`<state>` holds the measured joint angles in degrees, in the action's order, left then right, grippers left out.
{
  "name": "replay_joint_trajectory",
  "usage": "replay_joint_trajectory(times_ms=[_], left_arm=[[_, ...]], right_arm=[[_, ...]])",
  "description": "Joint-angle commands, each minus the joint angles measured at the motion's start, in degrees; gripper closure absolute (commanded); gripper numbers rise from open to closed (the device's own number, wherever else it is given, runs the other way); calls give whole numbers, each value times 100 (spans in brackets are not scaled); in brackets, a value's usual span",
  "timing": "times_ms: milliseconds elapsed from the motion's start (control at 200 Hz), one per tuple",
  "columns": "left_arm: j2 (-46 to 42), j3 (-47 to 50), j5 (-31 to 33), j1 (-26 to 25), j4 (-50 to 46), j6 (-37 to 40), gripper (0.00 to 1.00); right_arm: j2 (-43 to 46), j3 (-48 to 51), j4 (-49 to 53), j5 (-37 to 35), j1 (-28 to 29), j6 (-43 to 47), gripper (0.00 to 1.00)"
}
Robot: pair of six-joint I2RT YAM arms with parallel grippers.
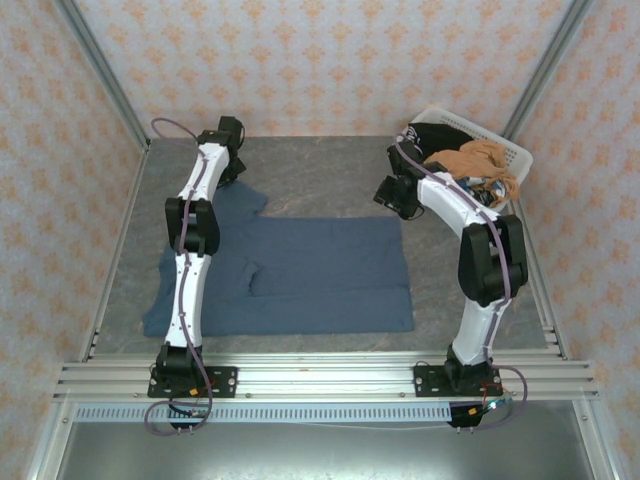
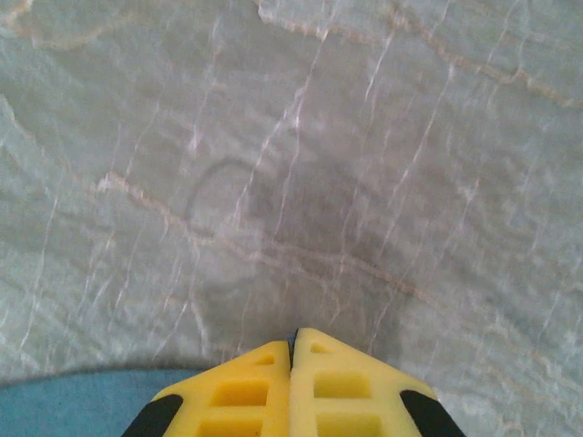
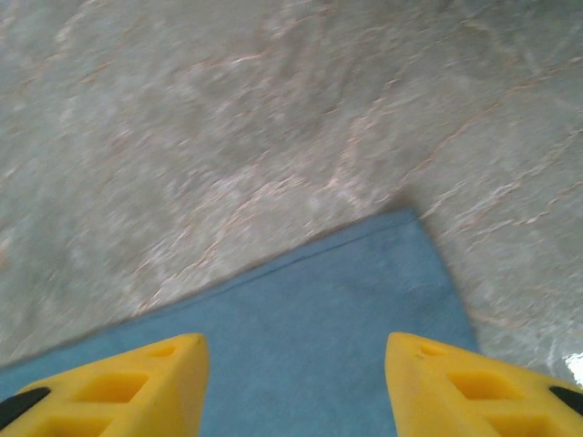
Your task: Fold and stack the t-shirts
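Plain slate-blue cloth t-shirt (image 1: 320, 270) lay flat on the grey veined surface (image 1: 320, 170); left gripper (image 2: 292, 335) was closed at its edge, right gripper (image 3: 293, 340) stood open over one corner.

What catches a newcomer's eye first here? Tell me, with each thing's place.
A plain slate-blue cloth t-shirt lies spread flat across the middle of the grey marbled table. At the far right corner a white plastic lattice basket holds an orange-tan t-shirt and a black t-shirt. The right gripper stands open over a corner of the blue shirt; the left gripper is shut beside its edge.
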<state>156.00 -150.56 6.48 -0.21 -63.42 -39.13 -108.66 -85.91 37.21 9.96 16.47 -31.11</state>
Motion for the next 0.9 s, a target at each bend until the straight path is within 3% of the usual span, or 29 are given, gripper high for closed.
replay_joint_trajectory(times_ms=[0,130,395,786,896], left_arm=[[-610,293,137,-89,-356,40,100],[-992,541,94,-119,-294,116,100],[-1618,1349,-137,-151,-121,306,100],[-1911,1697,-216,-164,-180,473,100],[-1915,1688,-274,-164,-171,451,100]], right_arm=[[-249,69,-303,-770,-10,-398,48],[-580,-132,-305,-1127,-43,-565,50],[-1131,-376,105,-1195,-65,-749,53],[-1489,-441,248,-994,-72,-840,68],[-1446,-352,246,-1046,-71,-858,79]])
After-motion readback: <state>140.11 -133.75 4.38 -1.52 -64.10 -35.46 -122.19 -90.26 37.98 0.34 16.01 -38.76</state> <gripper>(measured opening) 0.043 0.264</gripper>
